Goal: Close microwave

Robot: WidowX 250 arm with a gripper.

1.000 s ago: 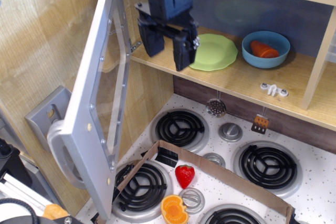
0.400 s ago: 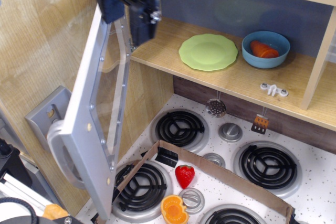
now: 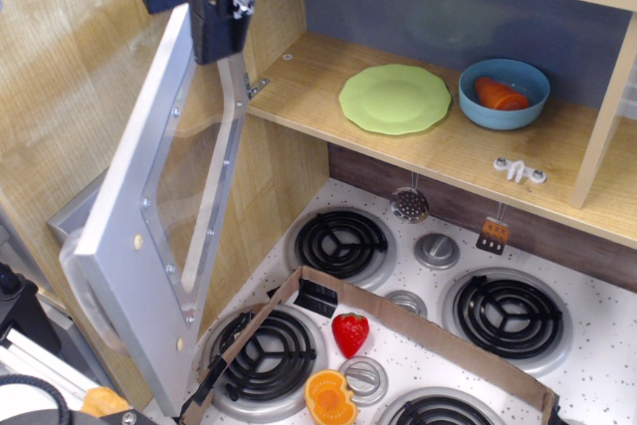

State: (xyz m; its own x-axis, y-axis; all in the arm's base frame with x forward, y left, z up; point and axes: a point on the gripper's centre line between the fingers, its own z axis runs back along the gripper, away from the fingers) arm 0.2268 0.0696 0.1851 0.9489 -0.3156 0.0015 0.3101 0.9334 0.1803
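Observation:
The microwave has a wooden body and its wide grey door (image 3: pixel 134 256) with a clear window (image 3: pixel 184 186) stands swung open to the left, hinged by the shelf corner (image 3: pixel 255 87). Its curved grey handle (image 3: pixel 72 281) shows at the lower left edge. The open compartment floor (image 3: pixel 309 111) holds a green plate (image 3: pixel 395 99) and a blue bowl (image 3: pixel 504 94). My dark gripper (image 3: pixel 187 19) is at the top left, at the door's upper edge. Its fingers (image 3: pixel 221 17) stand apart, one on each side of that edge. No buttons show.
Below is a toy stove with black burners (image 3: pixel 341 243) and knobs (image 3: pixel 436 249). A cardboard tray (image 3: pixel 438 340) holds a strawberry (image 3: pixel 349 332) and an orange piece (image 3: pixel 330 397). A wooden wall (image 3: pixel 60 97) stands at the left, with a grey bracket (image 3: pixel 62 214) behind the door.
My gripper has moved left from above the shelf to the door's top edge. The door has swung further left and shows more of its face.

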